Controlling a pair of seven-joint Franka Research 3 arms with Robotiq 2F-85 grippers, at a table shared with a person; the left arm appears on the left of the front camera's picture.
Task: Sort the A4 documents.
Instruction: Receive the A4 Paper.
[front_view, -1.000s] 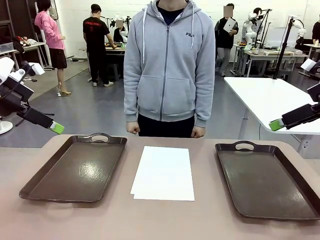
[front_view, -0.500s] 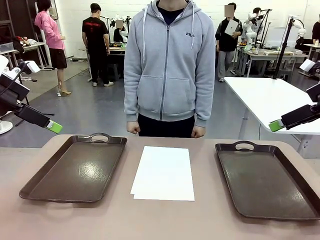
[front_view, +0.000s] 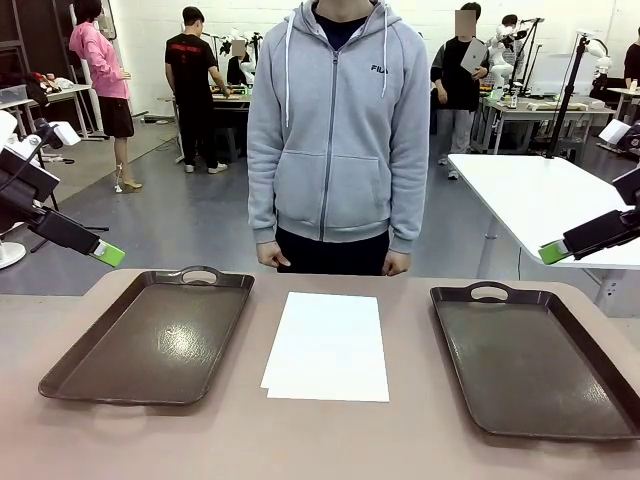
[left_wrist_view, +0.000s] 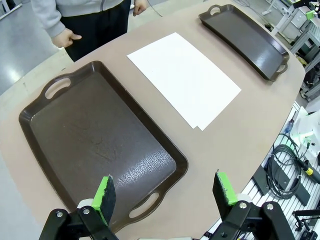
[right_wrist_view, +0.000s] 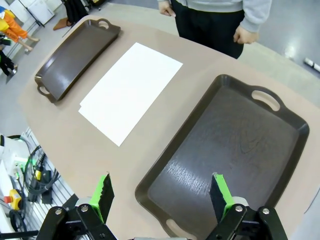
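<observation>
Left claw: The left gripper (left_wrist_view: 165, 190) was seen spread wide, with nothing between its green pads. It was held high over the left side of the table (front_view: 400, 430), above the left tray's near end.
Right claw: The right gripper (right_wrist_view: 161, 194) was likewise found fully parted and empty. It was raised over the near end of the right tray.
Left tray: The left tray (front_view: 150, 340) was laid flat on the table with its glossy brown floor bare.
Right tray: The right tray (front_view: 530, 360) was laid flat in the same way, and no sheet was in it.
Task's thing: The A4 documents (front_view: 328, 345) were stacked flat at the middle of the table, between the two trays and touching neither. A second sheet's corner was exposed at the near left edge, so more than one sheet was counted.
Person: The person (front_view: 338, 130) was stood at the far side, with both hands lowered near the table's far edge and well apart from the paper.
What was changed: Within the last second the left arm was drawn back a little towards its own side and then held still. The right arm, the stack and the trays were left unmoved.
Meaning for the task: The sorting was judged not yet begun. The first lift of a sheet was still to be made, and a thin flat sheet was expected to be awkward to pinch from the stack.
</observation>
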